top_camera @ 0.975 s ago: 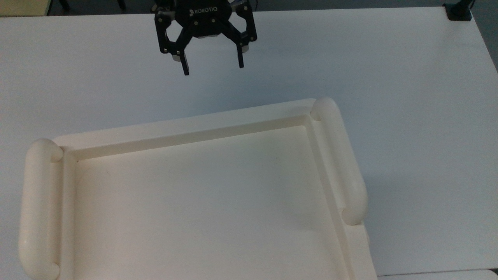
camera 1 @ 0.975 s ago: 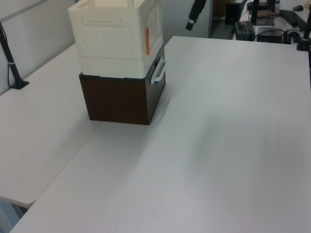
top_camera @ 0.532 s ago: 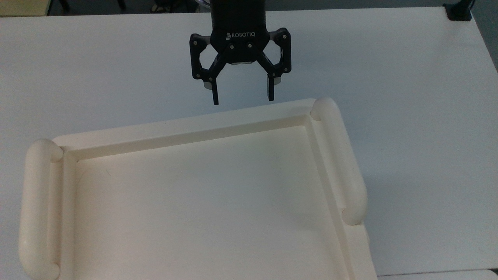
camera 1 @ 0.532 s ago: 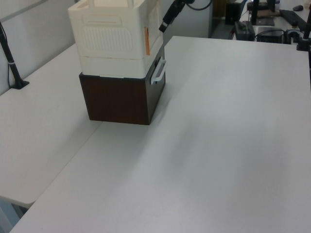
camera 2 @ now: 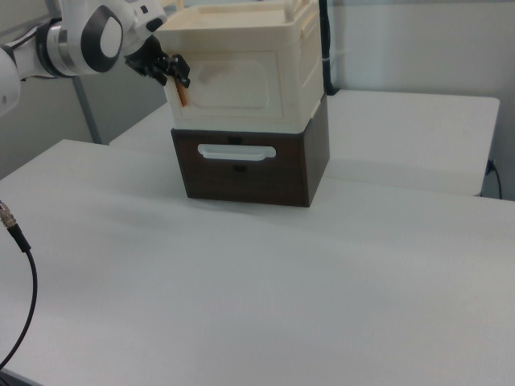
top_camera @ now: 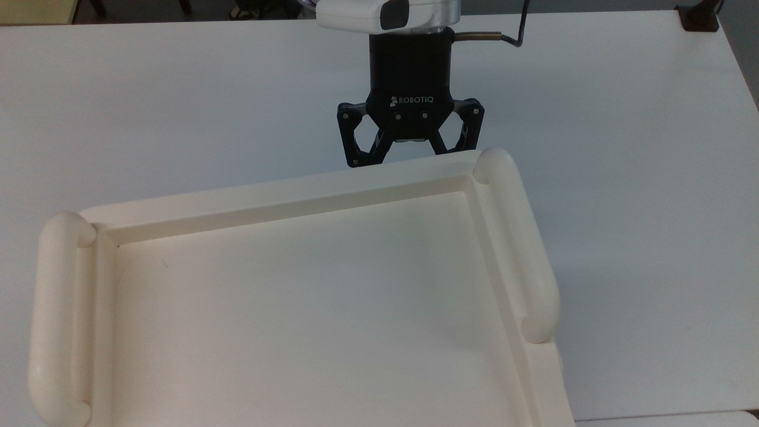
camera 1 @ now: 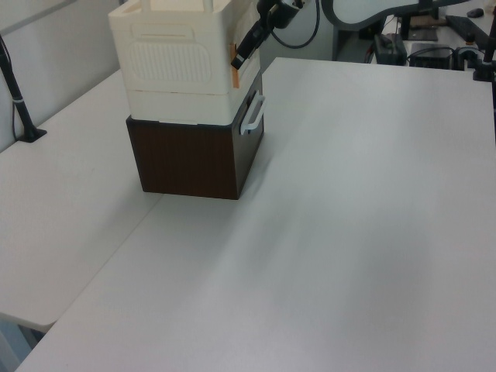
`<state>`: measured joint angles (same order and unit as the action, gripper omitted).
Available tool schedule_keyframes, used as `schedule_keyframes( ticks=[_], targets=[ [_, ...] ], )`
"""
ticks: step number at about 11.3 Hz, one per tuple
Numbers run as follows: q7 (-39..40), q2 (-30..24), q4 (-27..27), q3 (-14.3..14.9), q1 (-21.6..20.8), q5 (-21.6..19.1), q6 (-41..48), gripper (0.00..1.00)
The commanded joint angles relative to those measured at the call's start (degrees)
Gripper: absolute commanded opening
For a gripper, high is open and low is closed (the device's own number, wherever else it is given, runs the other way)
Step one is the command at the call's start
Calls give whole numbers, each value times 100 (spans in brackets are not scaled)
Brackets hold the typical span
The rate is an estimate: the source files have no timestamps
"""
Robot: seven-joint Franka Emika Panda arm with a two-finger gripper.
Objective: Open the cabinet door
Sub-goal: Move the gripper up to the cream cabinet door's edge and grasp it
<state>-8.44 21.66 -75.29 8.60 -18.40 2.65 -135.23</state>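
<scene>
Counter (camera 2: 265, 297): white and bare in the foreground of the right view; the stacked unit stands on it toward the back.
Dark drawer box (camera 2: 245, 173): brown lower unit with a white bar handle (camera 2: 236, 152) on its front; it carries the cream cabinet (camera 2: 241, 76).
Cabinet door (camera 2: 236, 82): the cream front panel of the upper unit, facing the right view's camera, shut flush by the look of it. An orange strip (camera 2: 183, 96) runs down its edge at the right view's left.
Hand (camera 2: 167, 69): black, at that orange-edged corner of the door, touching or just beside it. In the top view the hand (top_camera: 409, 157) has its linkage arms splayed, fingertips hidden below the cabinet's top rim (top_camera: 379, 175), so the fingers are probably spread.
Step in hand: arriving at the door's free edge; no grip yet, as far as can be judged.
Next move: settle the fingers on the orange edge, then pull outward in an arc around the opposite side.
</scene>
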Motion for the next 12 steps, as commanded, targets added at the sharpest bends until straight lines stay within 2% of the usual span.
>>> schedule_keyframes(
  ticks=[1,2,4,9,12],
  targets=[
    [-220,40,120,54,-67,113,-274,38],
    [-220,58,111,54,-67,122,-372,33],
    [-220,110,111,54,-49,131,-417,29],
    [-211,93,24,45,-32,166,-408,5],
    [-185,49,-20,37,29,149,-338,0]
  ],
)
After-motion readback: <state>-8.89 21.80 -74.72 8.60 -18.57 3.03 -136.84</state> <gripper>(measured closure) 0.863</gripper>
